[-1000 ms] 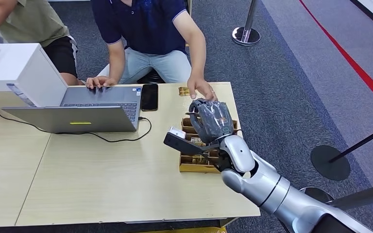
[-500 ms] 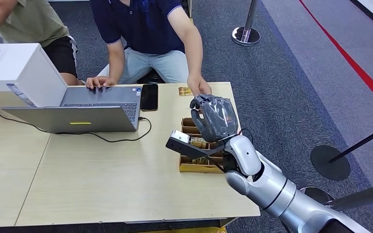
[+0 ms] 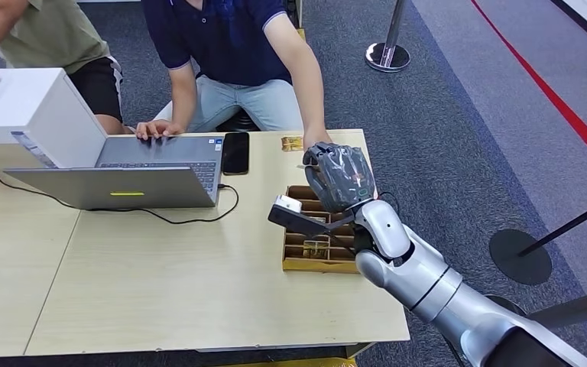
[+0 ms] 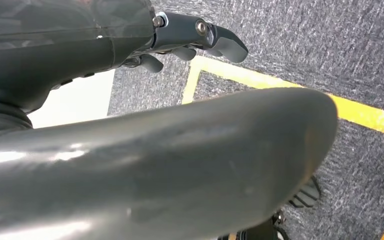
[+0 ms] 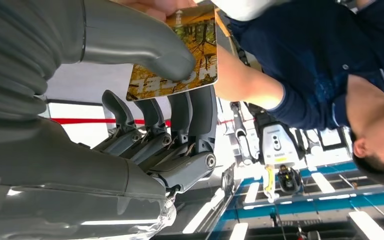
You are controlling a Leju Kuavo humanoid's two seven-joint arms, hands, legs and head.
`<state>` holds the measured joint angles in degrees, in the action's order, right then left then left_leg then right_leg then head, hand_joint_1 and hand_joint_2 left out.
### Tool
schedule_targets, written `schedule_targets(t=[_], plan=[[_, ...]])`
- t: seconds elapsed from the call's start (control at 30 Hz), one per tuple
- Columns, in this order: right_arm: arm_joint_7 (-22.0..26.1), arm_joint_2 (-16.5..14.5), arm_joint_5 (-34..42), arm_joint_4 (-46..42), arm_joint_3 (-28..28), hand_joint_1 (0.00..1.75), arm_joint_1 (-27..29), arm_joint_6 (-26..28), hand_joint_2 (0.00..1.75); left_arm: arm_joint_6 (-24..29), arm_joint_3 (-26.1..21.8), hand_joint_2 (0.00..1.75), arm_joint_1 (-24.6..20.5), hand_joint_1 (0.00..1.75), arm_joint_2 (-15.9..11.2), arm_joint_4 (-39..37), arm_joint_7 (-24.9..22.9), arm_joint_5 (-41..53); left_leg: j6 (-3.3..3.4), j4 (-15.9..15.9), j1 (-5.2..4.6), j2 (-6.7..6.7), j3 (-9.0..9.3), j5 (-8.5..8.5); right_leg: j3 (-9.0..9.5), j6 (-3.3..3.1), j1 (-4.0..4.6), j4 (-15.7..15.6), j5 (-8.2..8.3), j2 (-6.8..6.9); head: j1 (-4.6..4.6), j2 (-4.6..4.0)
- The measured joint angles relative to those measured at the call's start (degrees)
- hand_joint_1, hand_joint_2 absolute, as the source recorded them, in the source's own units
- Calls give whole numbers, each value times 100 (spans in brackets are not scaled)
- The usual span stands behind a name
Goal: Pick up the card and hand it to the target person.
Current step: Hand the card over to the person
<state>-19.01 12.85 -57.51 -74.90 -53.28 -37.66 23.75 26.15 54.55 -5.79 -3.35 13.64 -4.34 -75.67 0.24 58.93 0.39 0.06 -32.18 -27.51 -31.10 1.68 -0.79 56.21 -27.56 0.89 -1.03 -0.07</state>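
Note:
My right hand is raised over the far right part of the table. In the right wrist view it pinches a card printed with autumn trees between thumb and fingers. A person in a dark blue shirt sits across the table. That person's hand reaches up right behind my hand, and its fingertips touch the card's far edge. My left hand hangs over grey carpet and holds nothing, its fingers apart from the thumb.
A wooden tray with several cards lies under my right arm. Another card lies at the table's far edge. A laptop, its cable, a black phone and a white box occupy the left. A second person sits far left.
My right hand has stayed about where it was, holding the card. The person's hand has shifted behind my hand and now meets the card.

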Motion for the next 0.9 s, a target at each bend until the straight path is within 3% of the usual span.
schedule_targets(t=[0.17,0.3,0.37,0.5,0.77,0.9], plan=[[46,-101,18,462,-4,141,-95,28,175,-8,13,0,0,0,-1,0,-27,24,0,0,0,0,-1,0,-1,0,0,0,0,0,1,0],[50,-154,15,713,-6,0,-115,29,175,-23,39,175,-1,0,-1,0,-77,54,0,0,0,0,-1,0,-1,0,0,0,0,0,1,0],[49,-172,14,808,-7,0,-116,29,175,-17,79,175,-1,0,-1,0,-75,96,0,0,0,0,-1,0,-1,0,0,0,0,0,1,0],[41,-190,24,937,-8,0,-115,29,175,27,103,0,0,0,-1,0,44,137,0,0,0,0,-1,0,-1,0,0,0,0,0,0,0],[-55,-183,168,1046,5,0,-113,149,175,36,103,0,0,0,-1,0,122,85,0,1,0,1,2,0,-2,0,0,0,0,-2,0,0],[-5,-102,751,1050,138,0,-79,445,175,39,103,0,1,0,-1,0,104,69,0,2,-1,2,3,0,-3,0,-1,-1,0,-3,1,0]])
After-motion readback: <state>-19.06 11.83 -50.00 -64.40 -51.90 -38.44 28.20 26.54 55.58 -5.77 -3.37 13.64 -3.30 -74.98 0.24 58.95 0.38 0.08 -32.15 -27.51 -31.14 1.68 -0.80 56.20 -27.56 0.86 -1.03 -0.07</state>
